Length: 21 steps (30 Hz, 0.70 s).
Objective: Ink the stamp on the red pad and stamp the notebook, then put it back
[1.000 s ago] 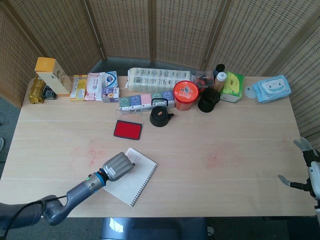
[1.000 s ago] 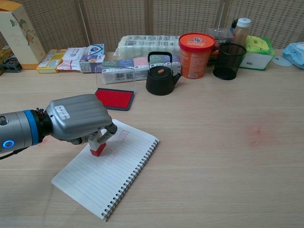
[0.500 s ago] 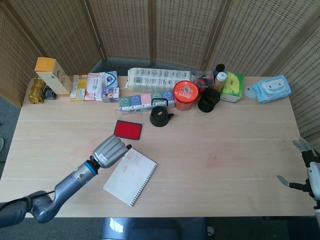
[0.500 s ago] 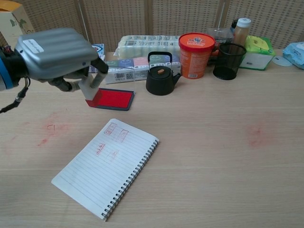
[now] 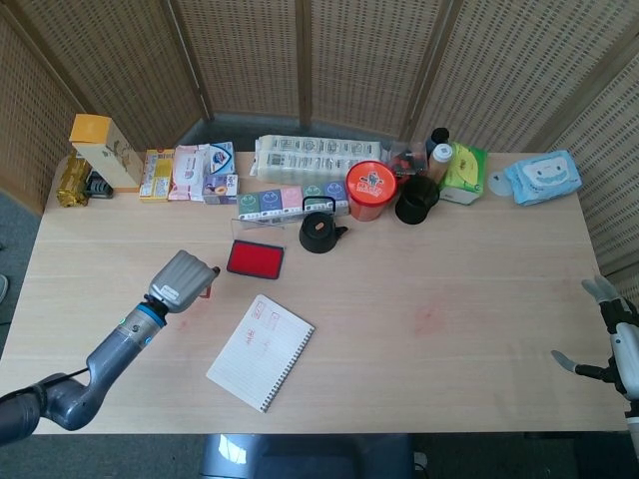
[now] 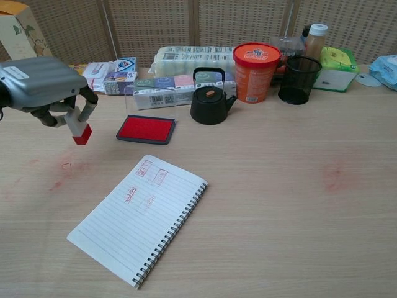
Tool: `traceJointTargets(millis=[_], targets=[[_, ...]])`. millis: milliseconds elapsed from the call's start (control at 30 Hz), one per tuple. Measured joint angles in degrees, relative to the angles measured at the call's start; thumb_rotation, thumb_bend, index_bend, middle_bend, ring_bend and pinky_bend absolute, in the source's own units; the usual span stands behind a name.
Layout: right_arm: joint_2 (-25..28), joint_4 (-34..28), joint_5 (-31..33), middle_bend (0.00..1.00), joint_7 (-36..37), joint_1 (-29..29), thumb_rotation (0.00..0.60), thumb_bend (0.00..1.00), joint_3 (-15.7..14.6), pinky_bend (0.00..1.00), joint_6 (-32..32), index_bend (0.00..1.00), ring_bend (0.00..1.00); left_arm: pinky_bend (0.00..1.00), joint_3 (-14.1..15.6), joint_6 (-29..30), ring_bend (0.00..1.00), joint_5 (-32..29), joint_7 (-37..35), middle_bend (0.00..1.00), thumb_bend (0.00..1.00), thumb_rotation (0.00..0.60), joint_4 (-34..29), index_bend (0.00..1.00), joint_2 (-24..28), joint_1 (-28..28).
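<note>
Left of the red ink pad (image 6: 146, 129), above bare table, the left hand (image 6: 42, 87) pinches the red-tipped stamp (image 6: 80, 128) in curled fingers — the right hand (image 5: 607, 339) hangs open, fingers spread, holding nothing.

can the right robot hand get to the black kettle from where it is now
Probably not easily. The right robot hand sits off the table's right edge, while the black kettle stands far across, mid-table. Bare tabletop lies between, so distance is the only obstacle.

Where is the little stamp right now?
The left hand holds the stamp above the table, left of the red ink pad and beyond the notebook.
</note>
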Motion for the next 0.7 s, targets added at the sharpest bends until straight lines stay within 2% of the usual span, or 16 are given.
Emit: traceJointTargets(millis=[367,700], targets=[[-0.2,-0.2,0.2,0.00,-0.6,0.2,0.600,0.08,-0.1,0.00,-0.4,0.00,0.00,1.00,1.7,-3.7,1.00,-2.4,-0.4,1.00,0.39,0.600,6.9,0.64,-4.2,0.0],[0.0,0.1,0.2,0.00,0.4,0.2,0.600,0.08,0.0,0.00,-0.5,0.00,0.00,1.00,1.7,-4.9,1.00,-4.4,2.0,1.00,0.30,0.600,8.3,0.64,-6.0,-0.6]])
